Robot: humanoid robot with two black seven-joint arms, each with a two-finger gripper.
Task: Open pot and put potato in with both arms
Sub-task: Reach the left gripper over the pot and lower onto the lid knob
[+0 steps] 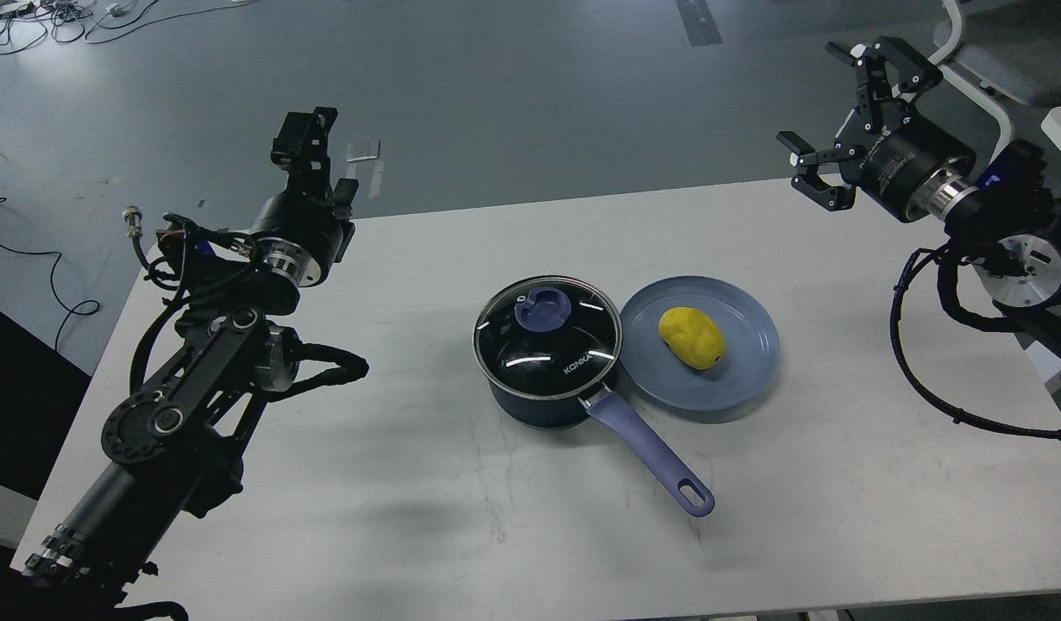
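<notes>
The dark navy pot (pixel 539 398) stands mid-table with its glass lid (pixel 574 349) on and the blue knob (pixel 543 310) on top. Its lavender handle (pixel 653 458) points toward the front right. The yellow potato (pixel 692 338) lies on a flat blue plate (pixel 741 380) just right of the pot. My left gripper (pixel 310 147) is raised over the table's far left edge, well left of the pot, seen side-on. My right gripper (pixel 834 110) is open and empty, high above the far right edge, beyond the plate.
The white table (pixel 461 535) ends close beyond both grippers. A white chair frame (pixel 983 60) stands behind the right arm. A black box (pixel 17 397) sits off the table's left side. Cables (pixel 30 259) lie on the grey floor.
</notes>
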